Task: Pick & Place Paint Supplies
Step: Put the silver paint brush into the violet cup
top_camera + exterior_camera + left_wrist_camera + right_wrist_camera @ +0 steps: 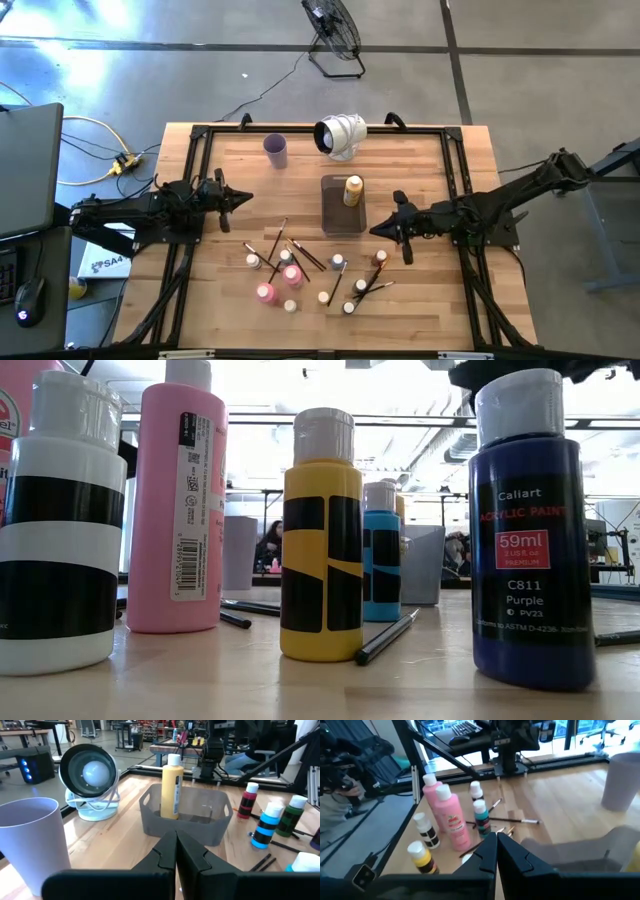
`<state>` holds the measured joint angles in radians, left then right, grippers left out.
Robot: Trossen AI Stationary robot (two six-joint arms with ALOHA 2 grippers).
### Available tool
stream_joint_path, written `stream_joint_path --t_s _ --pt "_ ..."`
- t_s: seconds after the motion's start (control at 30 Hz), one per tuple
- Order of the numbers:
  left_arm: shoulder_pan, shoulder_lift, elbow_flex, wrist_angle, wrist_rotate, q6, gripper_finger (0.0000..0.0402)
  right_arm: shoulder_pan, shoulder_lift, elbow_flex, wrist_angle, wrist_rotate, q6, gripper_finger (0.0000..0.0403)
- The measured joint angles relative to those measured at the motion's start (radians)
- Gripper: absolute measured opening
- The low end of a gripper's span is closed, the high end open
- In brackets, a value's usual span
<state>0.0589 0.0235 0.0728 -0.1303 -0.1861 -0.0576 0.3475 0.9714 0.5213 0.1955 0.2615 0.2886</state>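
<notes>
The paint supplies stand and lie on the near middle of the wooden table: two pink bottles, several small white-capped bottles and thin brushes. A yellow bottle stands upright inside the clear grey tray. My left gripper is shut, level, left of the tray, holding nothing. My right gripper is shut, just right of the tray's near corner and above the bottles, holding nothing.
A lilac cup and a white lamp stand at the far side. The low view shows a white-and-black bottle, a pink bottle, a yellow-and-black bottle and a purple bottle close up, with a brush between them.
</notes>
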Motion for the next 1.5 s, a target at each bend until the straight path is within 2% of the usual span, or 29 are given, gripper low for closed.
stream_joint_path --t_s 0.4,0.8,1.03,1.2,1.5 --pt "0.0 0.0 -0.001 0.0 0.001 0.003 0.0 0.028 0.001 -0.089 0.03 -0.002 0.16 0.0002" --pt "0.0 0.0 -0.001 0.0 0.002 0.001 0.0 0.028 0.001 -0.089 0.027 0.003 0.137 0.0002" --pt "0.0 0.0 -0.001 0.001 0.002 0.0 0.0 0.028 0.001 -0.09 0.026 0.053 0.118 0.0002" --pt "0.0 0.0 -0.001 0.001 0.002 -0.004 0.0 0.028 0.001 -0.09 0.026 0.054 0.057 0.0002" --pt "0.0 0.0 -0.002 0.001 0.002 -0.003 0.0 0.028 0.001 -0.09 0.026 0.054 0.067 0.0002"
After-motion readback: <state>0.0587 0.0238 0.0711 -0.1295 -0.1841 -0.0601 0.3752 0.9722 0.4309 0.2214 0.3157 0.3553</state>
